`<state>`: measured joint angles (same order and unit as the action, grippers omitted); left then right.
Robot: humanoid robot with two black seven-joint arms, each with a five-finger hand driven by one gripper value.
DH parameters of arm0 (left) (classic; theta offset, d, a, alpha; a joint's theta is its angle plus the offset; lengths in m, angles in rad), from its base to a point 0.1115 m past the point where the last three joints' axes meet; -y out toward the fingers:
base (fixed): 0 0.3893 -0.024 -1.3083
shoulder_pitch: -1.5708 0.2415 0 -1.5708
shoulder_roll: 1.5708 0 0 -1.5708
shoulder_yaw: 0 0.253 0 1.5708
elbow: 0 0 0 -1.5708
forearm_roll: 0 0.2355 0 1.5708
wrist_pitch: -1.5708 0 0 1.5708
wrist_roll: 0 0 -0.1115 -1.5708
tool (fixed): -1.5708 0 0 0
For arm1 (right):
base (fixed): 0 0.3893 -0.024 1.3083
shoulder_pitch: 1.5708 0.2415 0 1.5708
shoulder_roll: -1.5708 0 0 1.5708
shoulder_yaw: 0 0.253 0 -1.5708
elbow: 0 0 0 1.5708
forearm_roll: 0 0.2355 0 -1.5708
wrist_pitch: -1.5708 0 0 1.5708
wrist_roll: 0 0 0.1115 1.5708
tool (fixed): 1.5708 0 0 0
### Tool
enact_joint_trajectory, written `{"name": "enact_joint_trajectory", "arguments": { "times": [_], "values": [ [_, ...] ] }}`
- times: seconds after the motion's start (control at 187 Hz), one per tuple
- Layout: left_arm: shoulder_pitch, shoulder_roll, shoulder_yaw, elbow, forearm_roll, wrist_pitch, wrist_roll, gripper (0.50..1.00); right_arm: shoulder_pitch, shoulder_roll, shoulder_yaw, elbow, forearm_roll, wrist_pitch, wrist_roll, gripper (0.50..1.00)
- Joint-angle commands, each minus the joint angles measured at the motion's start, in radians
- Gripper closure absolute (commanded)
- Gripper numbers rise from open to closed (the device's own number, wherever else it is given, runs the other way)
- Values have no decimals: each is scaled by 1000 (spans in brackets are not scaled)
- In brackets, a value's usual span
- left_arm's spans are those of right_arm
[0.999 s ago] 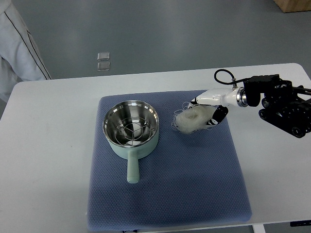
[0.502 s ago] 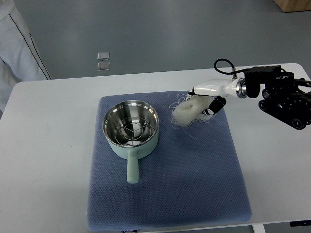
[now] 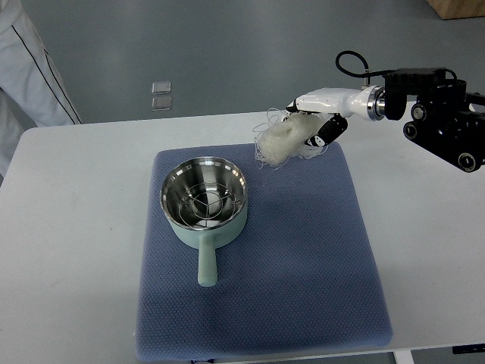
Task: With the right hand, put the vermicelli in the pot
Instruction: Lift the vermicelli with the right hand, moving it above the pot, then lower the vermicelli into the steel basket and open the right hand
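One loose bundle of vermicelli [image 3: 279, 142] hangs in my right robot hand [image 3: 314, 127], whose fingers are clenched around its upper right end while the rest droops free to the left. It sits above the far edge of the blue mat [image 3: 303, 288], near the pot [image 3: 204, 199] but clearly up and to the right of it, not over the opening. My worry is the stray strands: they fan out around the bundle, and I judge they could snag on the pot rim or trail outside it if I let go too early. The grip covers only one end, so a quick swing might shake the bundle loose onto the mat. The wire rack [image 3: 201, 202] inside the pot may also catch the noodles and leave them perched high. No left arm shows on the tabletop [image 3: 76, 227]
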<state>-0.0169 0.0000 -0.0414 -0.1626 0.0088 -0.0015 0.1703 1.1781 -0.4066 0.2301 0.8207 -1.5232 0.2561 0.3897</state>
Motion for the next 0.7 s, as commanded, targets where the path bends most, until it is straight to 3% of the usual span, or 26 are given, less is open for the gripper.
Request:
{"name": "enact_joint_trajectory", "arguments": {
  "times": [0.0,0.326,0.694],
  "values": [
    [0,0,0,0,0,0,0,500,47,0,0,0,18,17,-2,910],
    [0,0,-2,0,0,0,0,500,173,60,6,21,38,22,3,901],
    [0,0,-2,0,-1,0,0,500,138,210,5,57,41,26,9,895]
  ]
}}
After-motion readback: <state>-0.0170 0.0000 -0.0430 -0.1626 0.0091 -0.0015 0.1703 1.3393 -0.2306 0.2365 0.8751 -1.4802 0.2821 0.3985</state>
